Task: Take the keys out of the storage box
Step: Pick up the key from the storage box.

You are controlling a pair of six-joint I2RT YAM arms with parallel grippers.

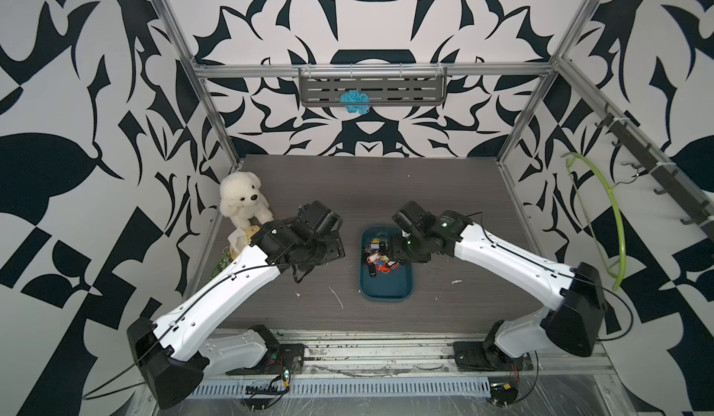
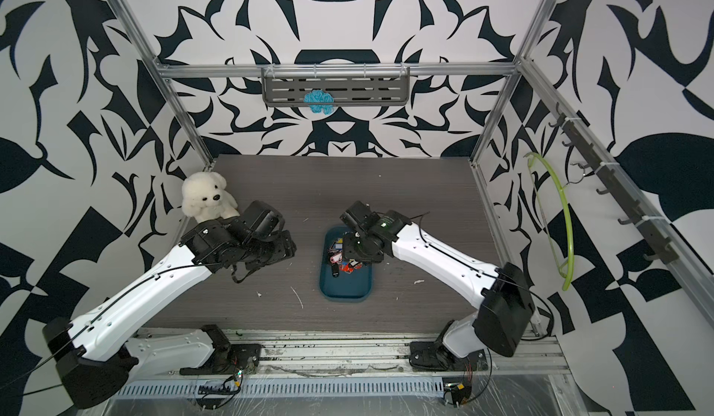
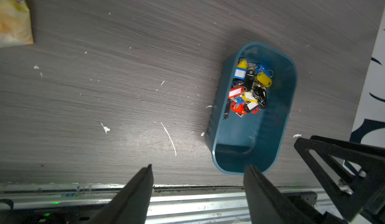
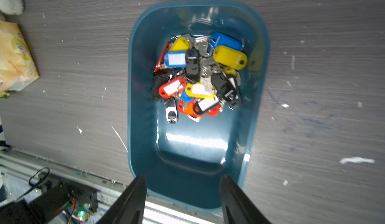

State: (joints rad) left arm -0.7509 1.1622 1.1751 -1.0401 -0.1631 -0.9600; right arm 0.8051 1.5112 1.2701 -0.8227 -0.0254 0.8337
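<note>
The storage box [image 1: 387, 288], a shallow teal tray, lies on the dark table near the centre in both top views [image 2: 345, 288]. The keys [image 4: 198, 75], silver on rings with red, blue, yellow, black and white tags, are piled in its far half [image 3: 249, 87]. My right gripper [image 4: 183, 176] hangs open over the box's near end with nothing between its fingers. In a top view the right wrist [image 1: 415, 236] covers the far right part of the box. My left gripper [image 3: 200, 166] is open and empty, off the box's left side, above bare table.
A white plush bear [image 1: 243, 199] sits at the back left with a yellow packet [image 1: 237, 242] in front of it, beside the left arm. A grey slotted shelf [image 1: 373, 85] with a blue tuft hangs on the back wall. A green hanger [image 1: 606, 217] hangs at right.
</note>
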